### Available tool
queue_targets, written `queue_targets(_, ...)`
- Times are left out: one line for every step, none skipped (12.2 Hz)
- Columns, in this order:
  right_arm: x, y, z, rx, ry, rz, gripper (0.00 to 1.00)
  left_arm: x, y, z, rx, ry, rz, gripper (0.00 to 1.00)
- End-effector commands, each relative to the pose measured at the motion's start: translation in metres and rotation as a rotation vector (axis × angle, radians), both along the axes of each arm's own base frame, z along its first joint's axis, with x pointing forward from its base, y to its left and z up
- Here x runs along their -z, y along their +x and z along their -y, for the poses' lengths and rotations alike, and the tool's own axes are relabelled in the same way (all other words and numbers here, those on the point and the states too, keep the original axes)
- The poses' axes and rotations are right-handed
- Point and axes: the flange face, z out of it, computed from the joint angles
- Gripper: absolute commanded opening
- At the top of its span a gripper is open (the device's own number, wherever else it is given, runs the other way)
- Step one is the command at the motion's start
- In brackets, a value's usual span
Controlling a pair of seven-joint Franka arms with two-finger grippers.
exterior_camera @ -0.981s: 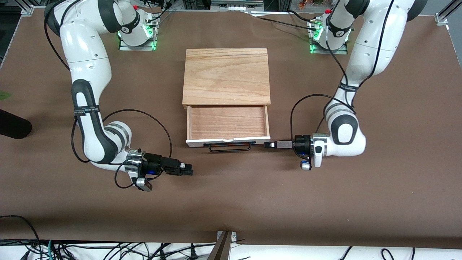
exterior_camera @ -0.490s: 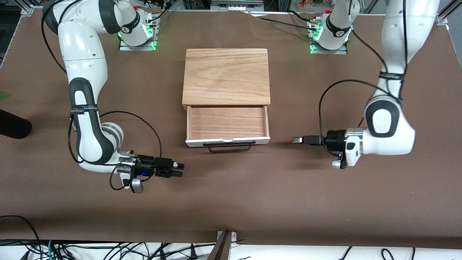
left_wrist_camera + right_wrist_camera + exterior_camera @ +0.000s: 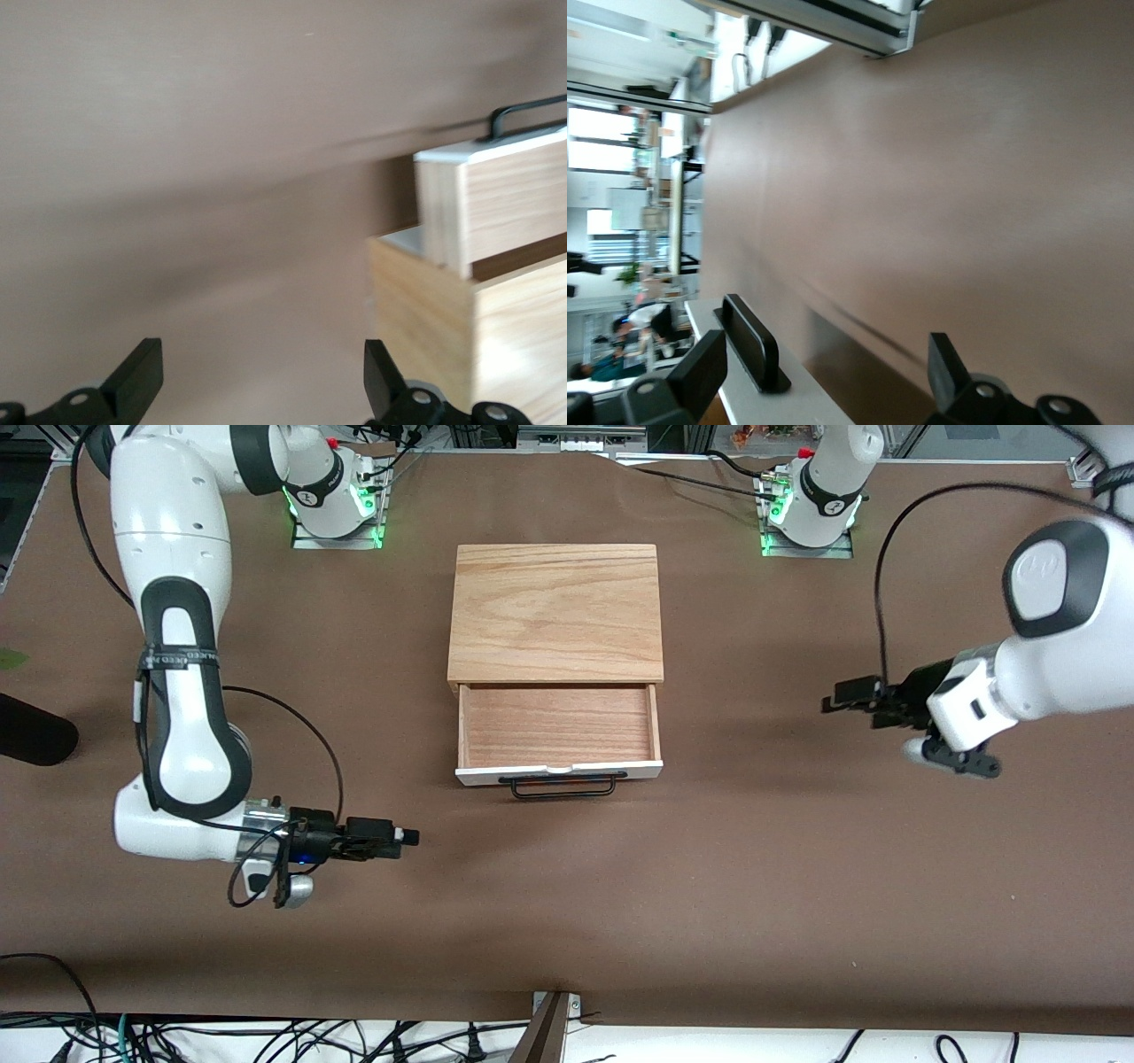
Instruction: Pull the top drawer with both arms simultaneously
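The top drawer (image 3: 558, 724) stands pulled out of the light wood cabinet (image 3: 556, 611), toward the front camera. It shows its reddish-brown inside, white front panel (image 3: 558, 771) and black wire handle (image 3: 563, 786). My right gripper (image 3: 403, 837) is open and empty, well above the table, off the handle toward the right arm's end. Its wrist view shows the gripper (image 3: 824, 372) with the handle (image 3: 749, 341) ahead. My left gripper (image 3: 837, 693) is open and empty, raised over the table toward the left arm's end. Its wrist view shows the gripper (image 3: 261, 385) and the drawer's front corner (image 3: 487, 150).
A dark rounded object (image 3: 35, 731) lies at the table's edge at the right arm's end. Both arm bases (image 3: 337, 509) (image 3: 811, 509) stand farther from the front camera than the cabinet. Cables (image 3: 266, 1036) and a metal bracket (image 3: 551, 1023) line the near edge.
Both grippers have drawn away from the drawer front, each toward its own end of the table. The left one has also risen. The drawer has stayed open and still.
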Motion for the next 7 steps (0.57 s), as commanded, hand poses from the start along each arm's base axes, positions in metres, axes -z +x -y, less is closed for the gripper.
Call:
queue_targets(-0.027, -0.003, 0.008, 0.011, -0.125, -0.050, 1.00, -0.032, -0.025, -0.018, 0.066, 0.185, 0.047, 1.00)
queue_targets(-0.035, -0.005, 0.011, 0.036, -0.178, -0.088, 1.00, -0.045, -0.028, -0.025, 0.086, 0.249, 0.074, 1.00)
queue_targets(-0.037, -0.005, 0.010, 0.059, -0.223, -0.120, 1.00, -0.055, -0.031, -0.029, 0.084, 0.267, 0.093, 1.00)
queue_targets(-0.051, -0.007, 0.009, 0.078, -0.284, -0.136, 1.00, -0.062, -0.033, -0.041, 0.065, 0.268, 0.103, 1.00)
queue_targets(-0.063, -0.008, 0.014, 0.075, -0.350, -0.127, 1.00, -0.064, -0.033, -0.048, 0.054, 0.269, 0.103, 1.00)
queue_targets(-0.087, -0.011, 0.018, 0.068, -0.416, -0.094, 1.00, -0.065, -0.037, -0.049, 0.043, 0.270, 0.080, 1.00)
queue_targets(-0.096, -0.014, 0.025, 0.055, -0.484, -0.100, 1.00, -0.072, -0.041, -0.049, 0.035, 0.269, 0.078, 1.00)
